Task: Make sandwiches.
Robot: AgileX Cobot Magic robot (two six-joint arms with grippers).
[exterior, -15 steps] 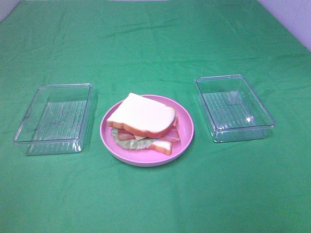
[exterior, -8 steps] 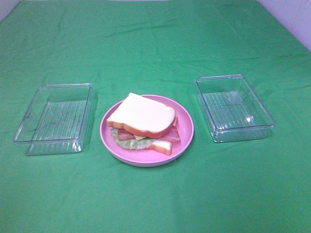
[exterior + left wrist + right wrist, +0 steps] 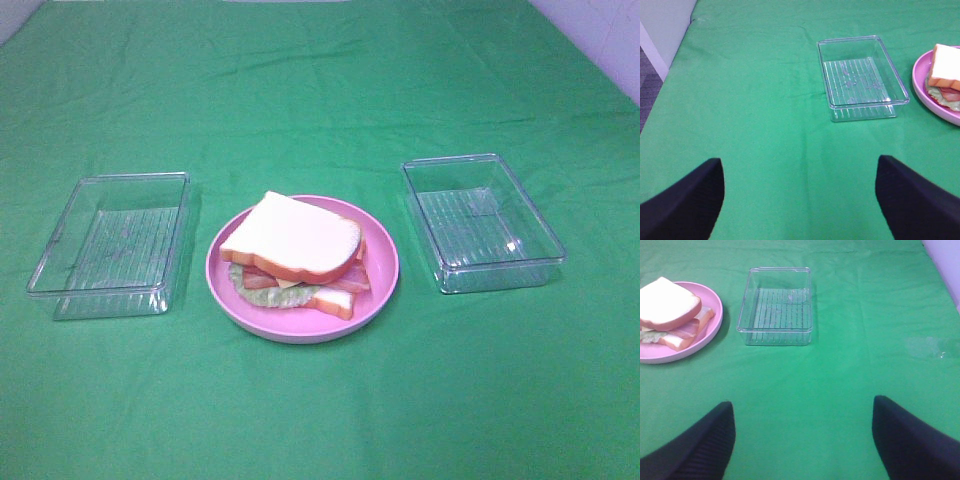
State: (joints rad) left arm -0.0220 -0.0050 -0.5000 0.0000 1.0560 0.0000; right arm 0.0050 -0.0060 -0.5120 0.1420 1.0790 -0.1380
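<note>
The sandwich point(image 3: 295, 252) lies stacked on a round pink plate point(image 3: 382, 280) in the middle of the green table: white bread on top, bacon, cheese and lettuce showing at the edges, bread below. It also shows in the left wrist view point(image 3: 946, 77) and the right wrist view point(image 3: 670, 312). Neither arm shows in the exterior view. My left gripper point(image 3: 799, 197) is open and empty, back from the left tray. My right gripper point(image 3: 802, 437) is open and empty, back from the right tray.
An empty clear plastic tray point(image 3: 112, 243) stands left of the plate, another point(image 3: 481, 221) right of it. They also show in the left wrist view point(image 3: 860, 77) and the right wrist view point(image 3: 776, 306). The table's left edge point(image 3: 680, 47) borders a grey floor.
</note>
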